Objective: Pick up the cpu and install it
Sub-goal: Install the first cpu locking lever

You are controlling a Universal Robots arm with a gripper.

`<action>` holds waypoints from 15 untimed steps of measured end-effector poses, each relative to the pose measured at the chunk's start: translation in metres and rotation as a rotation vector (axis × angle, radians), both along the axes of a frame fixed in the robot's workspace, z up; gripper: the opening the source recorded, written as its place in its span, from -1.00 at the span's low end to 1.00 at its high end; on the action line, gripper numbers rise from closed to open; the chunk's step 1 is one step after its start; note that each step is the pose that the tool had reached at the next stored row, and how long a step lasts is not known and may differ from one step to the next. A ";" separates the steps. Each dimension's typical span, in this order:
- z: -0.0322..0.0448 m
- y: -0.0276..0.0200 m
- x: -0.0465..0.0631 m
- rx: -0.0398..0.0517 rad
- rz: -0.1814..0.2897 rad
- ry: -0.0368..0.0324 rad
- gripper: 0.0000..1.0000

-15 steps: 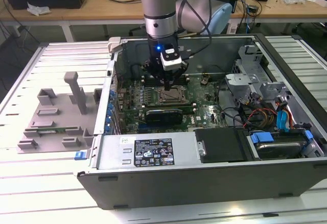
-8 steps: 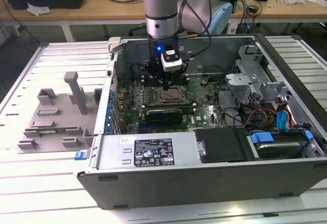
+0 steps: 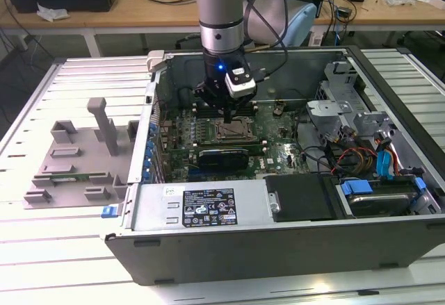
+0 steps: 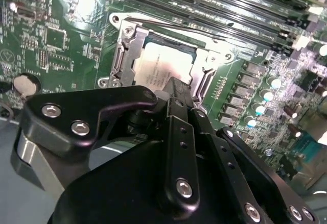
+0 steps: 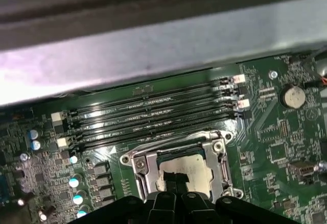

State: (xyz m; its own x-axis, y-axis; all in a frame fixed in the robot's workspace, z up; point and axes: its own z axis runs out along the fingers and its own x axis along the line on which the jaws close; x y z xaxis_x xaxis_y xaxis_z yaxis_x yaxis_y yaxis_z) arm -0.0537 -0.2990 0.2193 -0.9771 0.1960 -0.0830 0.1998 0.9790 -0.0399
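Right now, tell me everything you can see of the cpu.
The cpu is a small flat square chip with a pale, silvery metal top. It lies flat inside the socket frame on the green motherboard, beside the memory slots. In both wrist views the gripper sits directly over its near edge, hiding part of it; whether it touches the chip cannot be told. The frame's metal rim surrounds it on all visible sides.

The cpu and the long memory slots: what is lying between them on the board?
In the first wrist view, the metal socket frame rims the cpu; past its edge, a narrow strip of green board reaches the memory slots.
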 end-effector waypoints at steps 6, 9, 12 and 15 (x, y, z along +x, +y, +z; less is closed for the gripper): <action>-0.0003 -0.0083 0.001 0.0001 0.031 -0.0025 -0.79; -0.0003 -0.0125 0.002 0.0001 0.033 -0.0024 -0.79; -0.0004 -0.0134 0.005 0.0019 0.047 -0.0024 -0.79; -0.0004 -0.0135 0.008 0.0026 0.080 -0.0025 -0.79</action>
